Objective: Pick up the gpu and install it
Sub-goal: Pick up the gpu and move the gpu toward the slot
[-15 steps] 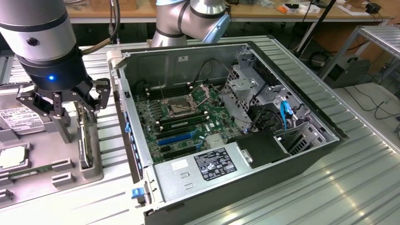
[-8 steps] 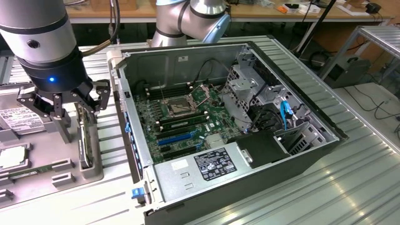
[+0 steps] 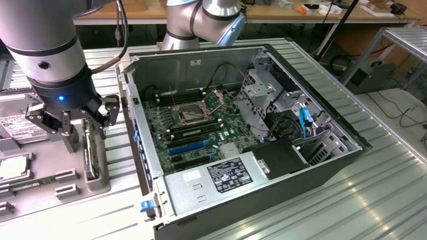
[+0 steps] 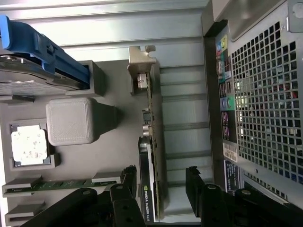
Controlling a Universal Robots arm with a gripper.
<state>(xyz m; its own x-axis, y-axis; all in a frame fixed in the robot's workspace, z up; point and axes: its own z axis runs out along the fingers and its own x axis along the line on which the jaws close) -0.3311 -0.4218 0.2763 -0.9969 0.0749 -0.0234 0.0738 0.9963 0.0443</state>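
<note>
finding: the claw (image 3: 85, 131) is open, jaws spread wide, and sits low over the grey holder tray (image 3: 41, 161) on the exterior view's left. the gpu (image 3: 90, 161) stands on its long edge in a slot of that tray, outside the computer case (image 3: 321, 102), which lies open on the ribbed worktop (image 3: 333, 200) just beside the tray. in the wrist view the gpu (image 4: 152, 142) runs between the two fingers, with its silver bracket (image 4: 141, 59) at the far end. the finger on the card's black-face side sits close to it and the other finger (image 4: 191, 177) stands further off; no contact can be confirmed. assessment: the step in hand is the grasp, and nothing is held yet. recommendation: centre the claw (image 4: 161, 182) across the card's thickness so both pads meet the flat faces together and the card is not tipped in its slot. keep the grip away from the bracket and the connector edge, and square to the card's length. risk noted: an off-centre closure may rock the thin card against the tray wall.
</note>
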